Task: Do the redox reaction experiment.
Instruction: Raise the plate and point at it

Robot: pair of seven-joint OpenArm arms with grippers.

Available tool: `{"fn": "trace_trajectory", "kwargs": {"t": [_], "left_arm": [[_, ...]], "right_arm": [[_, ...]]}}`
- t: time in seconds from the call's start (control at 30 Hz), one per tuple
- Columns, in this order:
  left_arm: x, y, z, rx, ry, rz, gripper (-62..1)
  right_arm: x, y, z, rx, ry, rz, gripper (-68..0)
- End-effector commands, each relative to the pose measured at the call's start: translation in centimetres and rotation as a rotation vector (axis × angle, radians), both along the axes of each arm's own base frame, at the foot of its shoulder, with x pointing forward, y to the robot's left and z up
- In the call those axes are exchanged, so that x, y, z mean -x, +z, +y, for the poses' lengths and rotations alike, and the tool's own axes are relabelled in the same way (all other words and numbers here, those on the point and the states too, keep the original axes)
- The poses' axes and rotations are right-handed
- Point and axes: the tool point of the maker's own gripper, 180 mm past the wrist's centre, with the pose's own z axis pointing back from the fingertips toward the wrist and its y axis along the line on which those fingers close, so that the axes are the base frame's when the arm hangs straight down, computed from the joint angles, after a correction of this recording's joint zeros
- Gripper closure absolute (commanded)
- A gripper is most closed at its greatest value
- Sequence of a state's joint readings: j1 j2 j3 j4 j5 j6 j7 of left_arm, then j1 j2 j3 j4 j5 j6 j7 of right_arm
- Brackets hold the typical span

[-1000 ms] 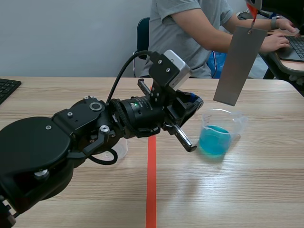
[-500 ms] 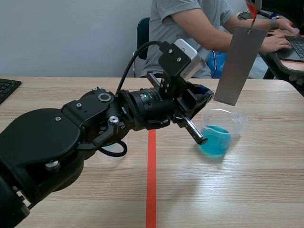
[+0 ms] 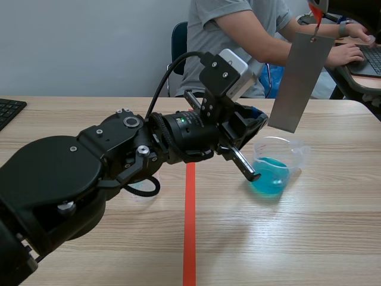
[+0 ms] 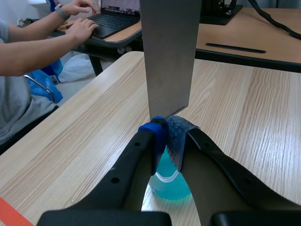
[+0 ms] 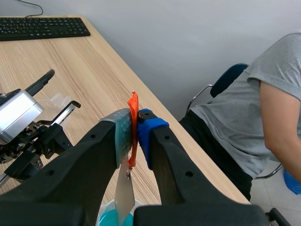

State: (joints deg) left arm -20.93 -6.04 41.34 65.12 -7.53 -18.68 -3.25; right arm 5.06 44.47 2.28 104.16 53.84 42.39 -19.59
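Observation:
A clear beaker (image 3: 274, 173) of blue liquid stands right of the red tape line. Above it hangs a grey metal plate (image 3: 297, 83) on an orange tag (image 3: 315, 12). My right gripper (image 5: 135, 127) is shut on that tag (image 5: 133, 101), and the plate (image 5: 123, 193) dangles below its fingers. My left gripper (image 3: 260, 122) hovers over the beaker's near-left rim, fingers shut with nothing between them. In the left wrist view the left gripper (image 4: 168, 134) sits just short of the plate's (image 4: 169, 52) lower edge, with the beaker (image 4: 167, 183) underneath.
A person (image 3: 232, 36) sits across the table, hands (image 4: 80, 28) on a laptop at a side desk. A black keyboard (image 3: 9, 110) lies at the far left. A small clear cup (image 5: 56, 101) stands near the left arm.
The left arm rose and swung right, bringing its gripper over the beaker's rim, then held still. The hanging plate has not moved.

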Motion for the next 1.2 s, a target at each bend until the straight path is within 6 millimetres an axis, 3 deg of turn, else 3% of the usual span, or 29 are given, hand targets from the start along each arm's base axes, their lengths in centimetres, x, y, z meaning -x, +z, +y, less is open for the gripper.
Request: {"fn": "trace_trajectory", "kwargs": {"t": [0.0,0.37,0.57,0.87,1.17], "left_arm": [[-0.2,1.7,-0.4,0.040,-0.007,-0.031,-3.2],[-0.2,1.2,-0.2,0.016,-0.003,-0.026,-3.2],[-0.5,0.4,1.0,-0.016,0.009,-0.026,-3.1],[-0.7,-1.3,5.6,-0.048,0.070,-0.024,-3.2],[1.1,-1.0,10.9,-0.088,0.124,-0.042,-3.1]], "right_arm": [[0.0,1.6,0.0,-0.008,0.012,-0.047,-1.1],[0.0,1.6,0.0,-0.008,0.012,-0.047,-1.1],[0.0,1.6,0.0,-0.008,0.012,-0.047,-1.1],[0.0,1.6,0.0,-0.008,0.012,-0.047,-1.1],[0.0,1.6,0.0,-0.008,0.012,-0.047,-1.1]]}}
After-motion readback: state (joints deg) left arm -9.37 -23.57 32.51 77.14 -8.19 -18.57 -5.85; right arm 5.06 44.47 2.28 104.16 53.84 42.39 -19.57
